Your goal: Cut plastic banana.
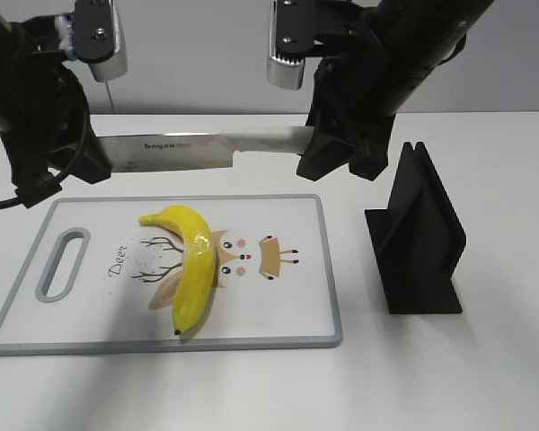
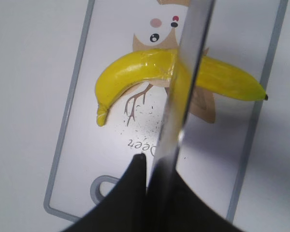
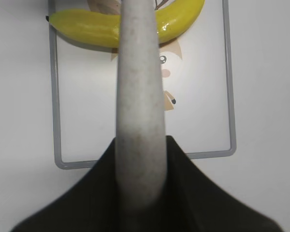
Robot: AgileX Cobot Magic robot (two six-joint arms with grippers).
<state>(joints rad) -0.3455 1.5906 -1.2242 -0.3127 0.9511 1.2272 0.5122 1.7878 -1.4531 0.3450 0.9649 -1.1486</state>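
Spanning the scene, a table [image 1: 503, 377] carried all items. Board [image 1: 278, 337]: flat, grey-rimmed, deer print, handle slot at left; it served as cutting surface under the work. Stand [image 1: 418, 238]: black, slotted, right of the board, empty; probably the knife's holder. Knife [image 1: 198, 148]: held level above the board's far edge, each end in a claw, apparently to re-grip it before leaving it to the right claw. Banana [image 1: 196, 265]: whole, uncut, lying loose across the board's middle, directly beneath the blade in both wrist views. Left gripper [image 1: 85, 162]: clenched on the blade tip. Right gripper [image 1: 319, 157]: clenched on the pale handle.
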